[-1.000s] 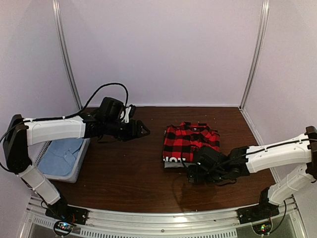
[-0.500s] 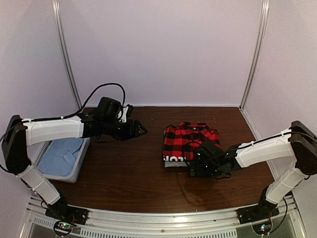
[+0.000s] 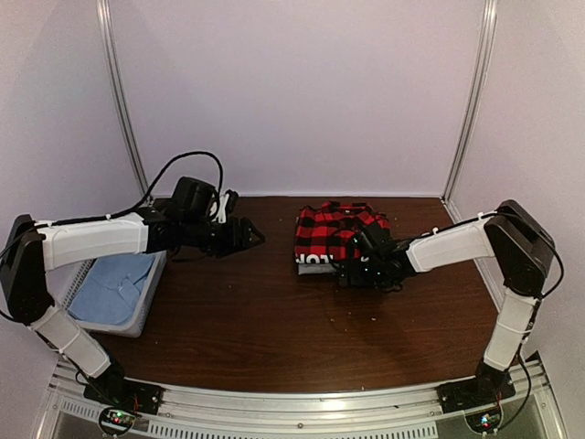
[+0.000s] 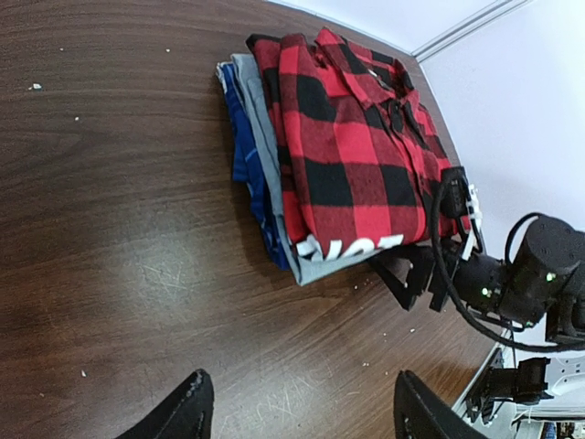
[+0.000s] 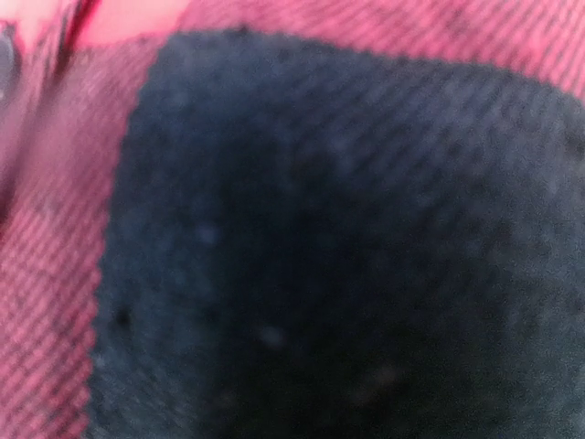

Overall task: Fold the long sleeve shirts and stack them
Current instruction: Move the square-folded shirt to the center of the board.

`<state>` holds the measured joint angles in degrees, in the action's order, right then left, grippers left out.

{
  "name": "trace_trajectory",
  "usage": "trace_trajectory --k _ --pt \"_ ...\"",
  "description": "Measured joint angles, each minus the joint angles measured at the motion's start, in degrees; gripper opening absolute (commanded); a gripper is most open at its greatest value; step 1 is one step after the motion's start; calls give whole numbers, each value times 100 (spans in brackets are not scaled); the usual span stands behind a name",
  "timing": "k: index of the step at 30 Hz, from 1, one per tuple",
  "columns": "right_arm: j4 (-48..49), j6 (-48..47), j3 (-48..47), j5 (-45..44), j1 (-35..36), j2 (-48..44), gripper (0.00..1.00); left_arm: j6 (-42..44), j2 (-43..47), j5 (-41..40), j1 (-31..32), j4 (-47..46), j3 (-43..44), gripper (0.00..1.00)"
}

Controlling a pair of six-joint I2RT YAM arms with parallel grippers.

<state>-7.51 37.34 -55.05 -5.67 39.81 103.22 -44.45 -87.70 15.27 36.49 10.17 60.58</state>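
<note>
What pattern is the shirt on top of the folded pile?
A red-and-black buffalo check flannel shirt, clearest in the left wrist view.

woven flannel shirt, glossy wood table

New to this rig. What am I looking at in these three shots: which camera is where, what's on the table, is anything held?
A left arm and a right arm are bolted at the table's near edge, and each ends in a two-finger tool. The wide shot comes from a fixed camera above and behind them. The other two come from cameras on the wrists.

On the table lies a folded stack: flannel on top, grey shirt beneath, blue cloth lowest. A bin on the left holds pale cloth.

The left tool hangs open over bare table, holding nothing. The right tool sits open at the stack's near edge. Its camera is so close that it shows only blurred flannel, and no grip is visible.
</note>
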Motion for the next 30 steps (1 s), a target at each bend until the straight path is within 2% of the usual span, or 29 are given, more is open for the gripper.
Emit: trace_trajectory --k 15,25,30 --pt "-472 -861 -2868 752 -1019 1971 100 94 417 0 -229 149 -111 69" --pt "-656 -1056 -3939 992 -1215 2658 100 131 570 2 -293 192 -208 69" --pt "-645 -1158 -4116 1198 -1325 2765 100 131 612 0 -297 223 -258 69"
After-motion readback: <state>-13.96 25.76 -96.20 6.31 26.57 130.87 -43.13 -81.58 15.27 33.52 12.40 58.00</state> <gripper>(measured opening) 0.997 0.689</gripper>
